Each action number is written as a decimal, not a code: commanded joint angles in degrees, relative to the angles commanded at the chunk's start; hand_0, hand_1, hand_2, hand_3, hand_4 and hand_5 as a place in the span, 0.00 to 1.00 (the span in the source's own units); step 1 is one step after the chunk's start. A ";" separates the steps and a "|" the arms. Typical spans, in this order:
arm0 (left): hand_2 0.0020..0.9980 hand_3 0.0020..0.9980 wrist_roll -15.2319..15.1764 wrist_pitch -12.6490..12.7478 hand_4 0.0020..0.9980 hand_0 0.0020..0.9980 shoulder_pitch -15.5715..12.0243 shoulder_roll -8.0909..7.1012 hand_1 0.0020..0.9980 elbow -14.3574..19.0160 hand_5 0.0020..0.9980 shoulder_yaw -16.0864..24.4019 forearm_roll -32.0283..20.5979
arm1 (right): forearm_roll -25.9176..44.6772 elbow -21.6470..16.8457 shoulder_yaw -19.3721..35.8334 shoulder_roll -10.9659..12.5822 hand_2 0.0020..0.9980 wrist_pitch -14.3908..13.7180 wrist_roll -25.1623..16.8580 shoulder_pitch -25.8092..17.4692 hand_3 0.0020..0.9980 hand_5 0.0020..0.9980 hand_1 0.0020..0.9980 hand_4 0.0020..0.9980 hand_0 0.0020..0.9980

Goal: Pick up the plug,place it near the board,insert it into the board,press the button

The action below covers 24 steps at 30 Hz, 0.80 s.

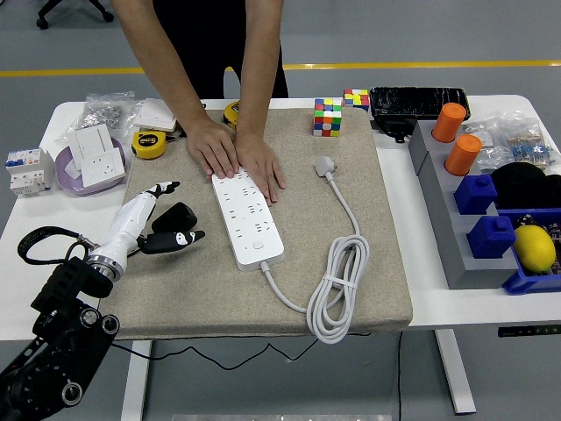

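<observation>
looking at the head view, the only one: left hand (162,224) sits on the beige mat (386,281), fingers loosely spread, gripping nothing. right arm isn't visible. plug (325,165) lies on the mat left of the board (248,219), near it but apart, between the left hand's open fingers. the board's own white cable (337,289) runs toward the near edge into a loose coil, then back to the board's near end.

handling, my read: plug is light, rigid, smooth plastic; take it by the body sides. prong orientation is too small to tell, probably facing away.

room: a person's two hands (237,158) press flat on the board's far end, covering those sockets. mid and near sockets plus the button (257,246) are open. the left hand's fingers are around the plug; rubik's cubes (328,117) sit at the mat's far edge, bins at far right.
</observation>
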State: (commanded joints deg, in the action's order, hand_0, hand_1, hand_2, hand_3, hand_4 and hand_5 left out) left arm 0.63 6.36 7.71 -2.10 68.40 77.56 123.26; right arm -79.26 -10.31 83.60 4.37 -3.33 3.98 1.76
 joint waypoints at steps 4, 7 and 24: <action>0.80 0.86 0.13 0.34 1.00 0.84 0.04 0.18 0.87 -1.16 0.35 0.21 0.58 | 0.00 0.00 0.00 -0.03 0.71 0.01 0.00 -0.02 0.75 0.99 0.71 1.00 0.80; 0.80 0.86 0.26 1.02 1.00 0.84 0.07 0.26 0.87 -2.44 0.35 0.56 1.32 | -0.17 0.00 0.14 -0.02 0.71 0.04 0.05 -0.06 0.75 0.99 0.71 1.00 0.80; 0.32 0.38 -0.88 7.65 0.70 0.60 1.00 1.32 0.48 -6.52 0.30 0.73 2.10 | -0.07 0.00 -0.20 0.03 0.71 0.02 0.05 -0.03 0.75 0.99 0.71 1.00 0.80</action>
State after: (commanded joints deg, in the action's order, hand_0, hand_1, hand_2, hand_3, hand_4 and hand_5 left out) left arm -0.25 14.01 8.72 -0.78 61.89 78.29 125.36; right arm -79.33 -10.31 83.39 4.40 -3.31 4.03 1.73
